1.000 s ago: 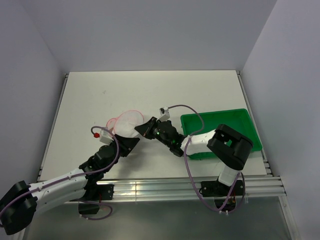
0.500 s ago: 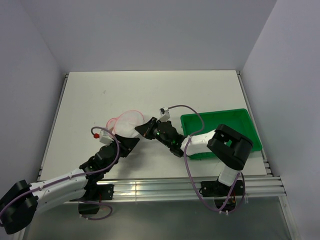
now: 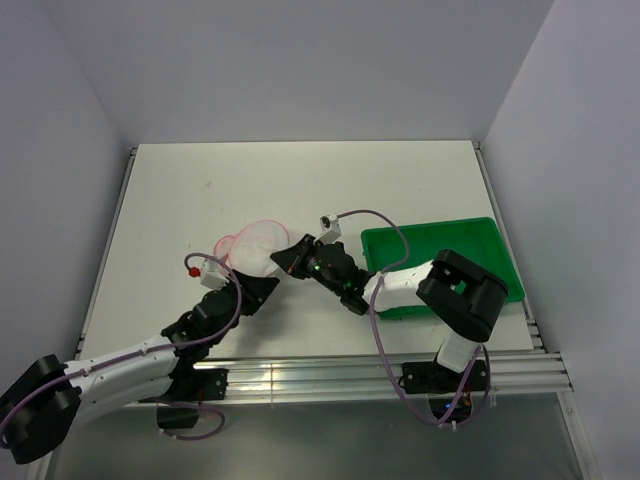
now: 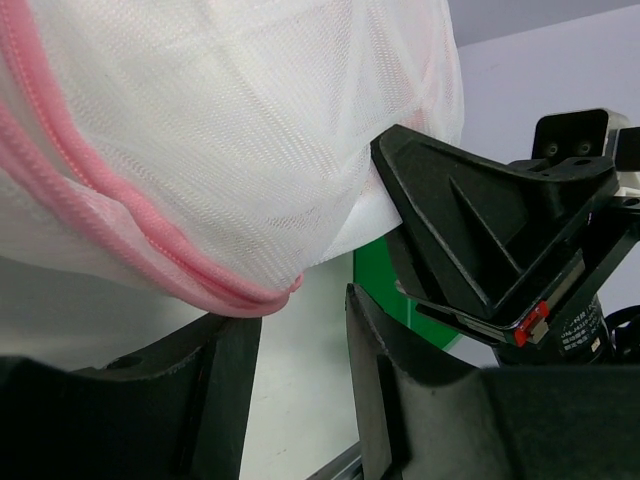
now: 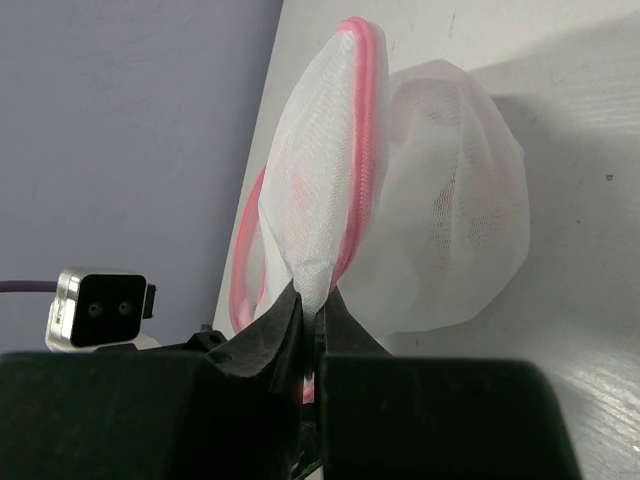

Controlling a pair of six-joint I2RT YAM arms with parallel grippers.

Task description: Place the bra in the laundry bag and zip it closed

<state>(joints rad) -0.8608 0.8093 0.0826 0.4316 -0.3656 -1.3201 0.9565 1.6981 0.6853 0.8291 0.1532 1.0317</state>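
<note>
From above, the white table (image 3: 300, 180) fills most of my view, with the green tray (image 3: 452, 250) at its right side, near the front edge. The laundry bag (image 3: 255, 245) lies left of the tray, about mid-table and well apart from it. Its two mesh halves are splayed open and the pink trim shows as loops along its left and far edges.

Both arms reach in low towards the bag's near side. The right gripper (image 5: 310, 305) comes from the tray side with its jaws pressed together on a fold of white mesh at the rim of one half. That half stands on edge above the fingers, its pink zip running up over the top, and the other half bulges out to the right on the table.

The left gripper (image 4: 300, 340) sits just below the bag's near edge with its fingers apart. The pink zip seam hangs right over the gap between them, but I cannot tell whether it touches either finger.

I cannot pick out the bra with any certainty. A faint pink tint shows through the pinched half's mesh, nothing clearer.
</note>
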